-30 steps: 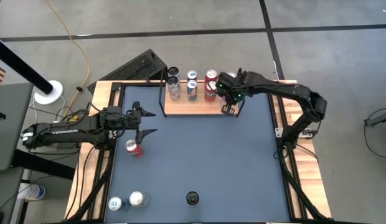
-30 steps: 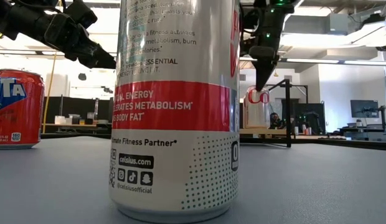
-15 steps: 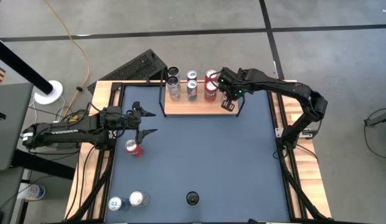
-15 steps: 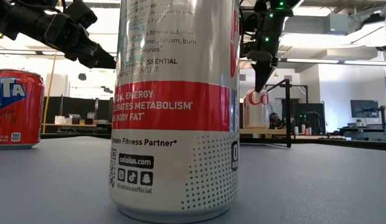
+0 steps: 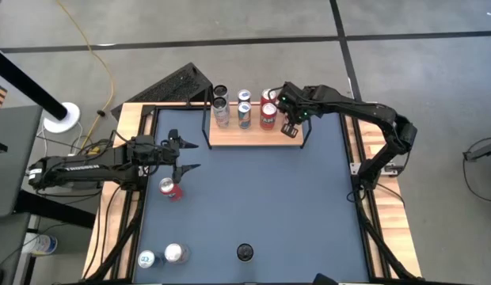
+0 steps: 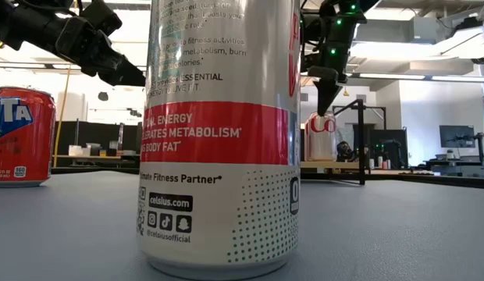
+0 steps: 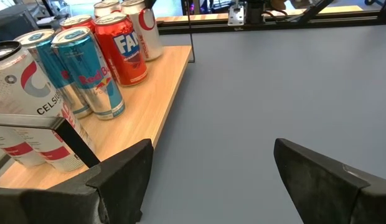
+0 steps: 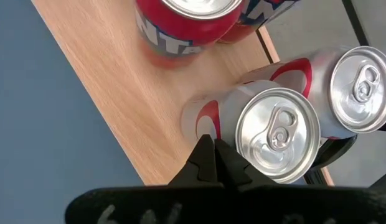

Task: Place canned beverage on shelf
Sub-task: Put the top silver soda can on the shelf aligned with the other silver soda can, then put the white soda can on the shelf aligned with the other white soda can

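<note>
At the left of the table, the left gripper (image 5: 188, 156) hovers over the blue-grey table mat (image 5: 253, 198) with its two dark fingers (image 7: 121, 177) spread wide and nothing between them. Just beside it, on the near side, a red soda can (image 5: 170, 189) stands on the mat. Near the front left corner stand two more cans, a small blue-topped can (image 5: 146, 259) and a silver-topped can (image 5: 176, 253), close together. A tall silver and red Celsius can (image 6: 220, 133) stands at the front middle of the mat and fills the low view.

Further right, at the back edge of the table, sits the flat light-wood shelf with thin black wire uprights (image 5: 237, 136). On it stand silver Celsius cans (image 7: 28, 106) at the left end, then blue and silver Red Bull cans (image 7: 87, 71), then a red Fanta can (image 5: 268, 116) with a silver and red cola can (image 8: 277, 134) just beside it towards the right end.

The right gripper (image 5: 290, 125) hangs over the shelf's right end, just beside that cola can. In the right wrist view its fingertips (image 8: 208, 163) meet, closed together on nothing, just beside the can's lid.
</note>
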Motion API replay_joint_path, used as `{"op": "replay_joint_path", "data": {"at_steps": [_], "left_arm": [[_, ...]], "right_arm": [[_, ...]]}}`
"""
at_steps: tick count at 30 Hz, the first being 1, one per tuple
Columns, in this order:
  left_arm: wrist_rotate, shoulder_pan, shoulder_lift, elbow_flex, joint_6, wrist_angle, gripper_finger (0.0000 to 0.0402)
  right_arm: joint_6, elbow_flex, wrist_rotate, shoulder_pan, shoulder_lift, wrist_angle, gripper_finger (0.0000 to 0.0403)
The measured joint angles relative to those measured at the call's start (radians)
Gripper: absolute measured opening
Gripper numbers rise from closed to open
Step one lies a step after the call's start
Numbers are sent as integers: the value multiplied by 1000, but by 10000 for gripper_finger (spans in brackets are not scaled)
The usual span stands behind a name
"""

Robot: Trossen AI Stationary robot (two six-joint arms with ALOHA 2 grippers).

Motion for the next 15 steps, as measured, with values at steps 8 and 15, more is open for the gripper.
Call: {"op": "replay_joint_path", "data": {"at_steps": [8,15], "left_arm": [[0,0,0,0,0,0,322],[0,0,0,0,-9,-5,322]], "right_arm": [[2,0,-131,46,-8,-48,0],[56,0,-163,214,-38,-129,0]]}}
